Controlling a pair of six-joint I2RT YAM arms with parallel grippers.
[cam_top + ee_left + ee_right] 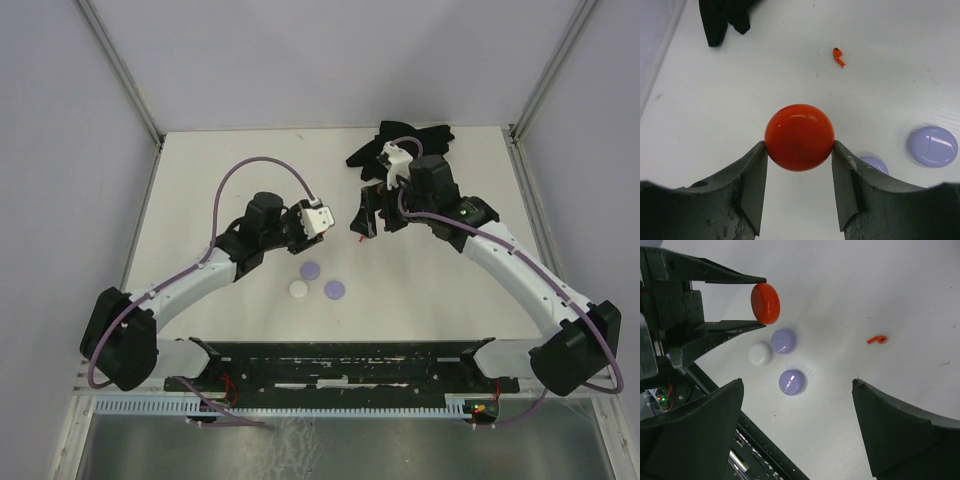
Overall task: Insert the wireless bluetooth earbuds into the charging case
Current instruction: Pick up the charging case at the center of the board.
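My left gripper [799, 146] is shut on a red round disc [799, 131] and holds it above the table. The right wrist view shows the same disc [765, 303] edge-on between the left fingers [735, 277]. A tiny red stemmed earbud [839, 56] lies alone on the white table beyond it; it also shows in the right wrist view [876, 340] and the top view [360, 240]. My right gripper [797, 387] is wide open and empty, raised above the table near the earbud. No other earbuds show.
Two lavender discs [783, 340] [792, 382] and a white disc [760, 353] lie together near the table's middle [310, 270]. A black crumpled object [400, 145] lies at the back right. A black rail [340, 365] runs along the near edge.
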